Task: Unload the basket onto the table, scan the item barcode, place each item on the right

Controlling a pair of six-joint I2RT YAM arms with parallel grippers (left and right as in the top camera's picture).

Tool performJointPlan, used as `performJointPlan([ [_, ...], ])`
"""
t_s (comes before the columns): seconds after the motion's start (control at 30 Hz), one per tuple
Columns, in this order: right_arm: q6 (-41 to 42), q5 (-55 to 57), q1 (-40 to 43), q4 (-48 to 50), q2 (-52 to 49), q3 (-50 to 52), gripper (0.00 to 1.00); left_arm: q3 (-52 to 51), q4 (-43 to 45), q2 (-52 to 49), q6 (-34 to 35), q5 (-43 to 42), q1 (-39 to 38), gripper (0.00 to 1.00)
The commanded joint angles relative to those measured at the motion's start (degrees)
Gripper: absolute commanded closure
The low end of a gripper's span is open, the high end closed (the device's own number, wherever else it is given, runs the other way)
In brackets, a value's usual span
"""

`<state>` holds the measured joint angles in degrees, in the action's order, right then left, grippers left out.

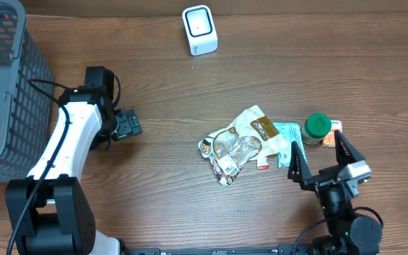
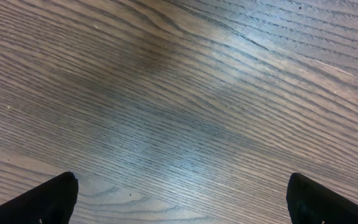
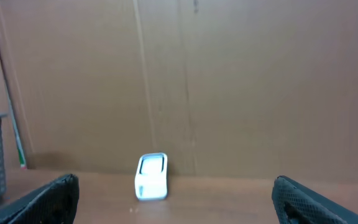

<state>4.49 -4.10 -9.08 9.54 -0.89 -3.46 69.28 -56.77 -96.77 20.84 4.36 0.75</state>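
From overhead alone, packets (image 1: 239, 145) show; basket shows from right wrist too.

Table (image 1: 275, 78) was brown wood w/ clear grain, matt. Basket (image 1: 20, 78) looked grey plastic mesh. Scanner (image 1: 200, 30) was smooth white plastic. Wrappers (image 1: 236, 147) were crinkly, glossy film; jar lid (image 1: 317, 125) green plastic.

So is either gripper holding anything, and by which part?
Nothing is held. The left gripper stands open over bare table; the right gripper stands open near the packets, with nothing in it.
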Motion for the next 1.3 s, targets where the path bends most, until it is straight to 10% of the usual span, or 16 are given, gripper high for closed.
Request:
performJointPlan([
  [0.0,0.3,-0.1,0.2,0.8,0.7,2.9,0.0,1.0,0.1,-0.2,-0.1,0.5,0.0,0.0],
  [0.43,0.2,0.7,0.6,-14.2,0.7,3.0,0.0,1.0,0.1,-0.2,-0.1,0.5,0.0,0.0],
  [1.27,-4.5,1.0,6.9,-14.1,0.7,3.0,0.0,1.0,0.1,-0.2,0.0,0.5,0.0,0.0],
])
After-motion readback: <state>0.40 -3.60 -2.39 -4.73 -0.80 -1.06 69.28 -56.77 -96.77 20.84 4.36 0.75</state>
